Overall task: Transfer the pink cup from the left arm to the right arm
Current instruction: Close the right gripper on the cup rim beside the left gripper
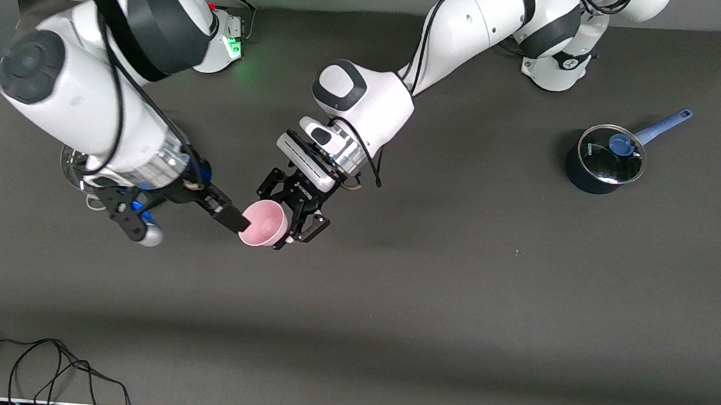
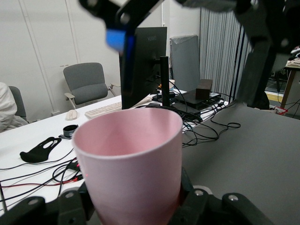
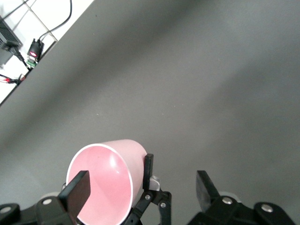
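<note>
The pink cup (image 1: pixel 261 223) is held upright above the middle of the table, mouth up. My left gripper (image 1: pixel 277 220), the black linkage claw, is shut on the cup's body; the cup fills the left wrist view (image 2: pixel 129 159). My right gripper (image 1: pixel 240 222), with long flat black fingers, is open at the cup's rim. In the right wrist view one finger (image 3: pixel 77 191) lies across the cup's mouth (image 3: pixel 105 183), and the other finger (image 3: pixel 205 187) stands well outside it. The cup's wall and a claw finger are between them.
A dark blue saucepan (image 1: pixel 605 159) with a glass lid and blue handle stands toward the left arm's end. A glass-lidded pot (image 1: pixel 72 167) is partly hidden under the right arm. A black cable (image 1: pixel 32 363) lies near the table's front edge.
</note>
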{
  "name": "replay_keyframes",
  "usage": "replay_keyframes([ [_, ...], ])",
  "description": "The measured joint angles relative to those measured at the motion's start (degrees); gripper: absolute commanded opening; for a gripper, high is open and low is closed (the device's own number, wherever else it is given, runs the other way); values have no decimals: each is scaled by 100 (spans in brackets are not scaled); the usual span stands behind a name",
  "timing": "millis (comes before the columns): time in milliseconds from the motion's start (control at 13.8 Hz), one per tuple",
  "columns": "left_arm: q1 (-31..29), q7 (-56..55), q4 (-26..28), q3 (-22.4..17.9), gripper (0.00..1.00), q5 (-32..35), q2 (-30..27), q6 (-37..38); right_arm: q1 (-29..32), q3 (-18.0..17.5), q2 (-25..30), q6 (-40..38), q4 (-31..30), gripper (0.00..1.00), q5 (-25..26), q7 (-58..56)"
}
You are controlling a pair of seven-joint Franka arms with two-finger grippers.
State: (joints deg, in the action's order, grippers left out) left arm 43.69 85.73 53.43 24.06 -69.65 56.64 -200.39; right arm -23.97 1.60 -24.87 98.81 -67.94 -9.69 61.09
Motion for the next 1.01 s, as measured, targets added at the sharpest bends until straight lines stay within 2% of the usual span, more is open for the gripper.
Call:
replay_keyframes([
  [217, 0, -2, 0, -4, 0, 0, 0, 0, -84, 0, -140, 87, 9, 95, 0, 26],
  [289, 0, -2, 0, -4, 0, 0, 0, 0, -84, 5, -149, 102, 12, 87, 0, 26],
  [434, 0, -2, 0, -5, 0, 0, 0, 0, -83, 20, -149, 105, 34, 58, 14, 26],
  [506, 0, -2, 0, -6, 0, 0, 0, 0, -83, 22, -149, 105, 49, 49, 30, 26],
  [796, 0, -3, 0, -6, 0, 0, 0, 0, -83, 23, -149, 105, 79, 31, 50, 26],
  [868, 0, -4, 0, -6, 0, 0, 0, 0, -83, 23, -150, 105, 102, 17, 50, 26],
  [1013, 0, -4, 0, -7, 0, 0, 0, 0, -85, 23, -149, 104, 166, 6, 50, 48],
])
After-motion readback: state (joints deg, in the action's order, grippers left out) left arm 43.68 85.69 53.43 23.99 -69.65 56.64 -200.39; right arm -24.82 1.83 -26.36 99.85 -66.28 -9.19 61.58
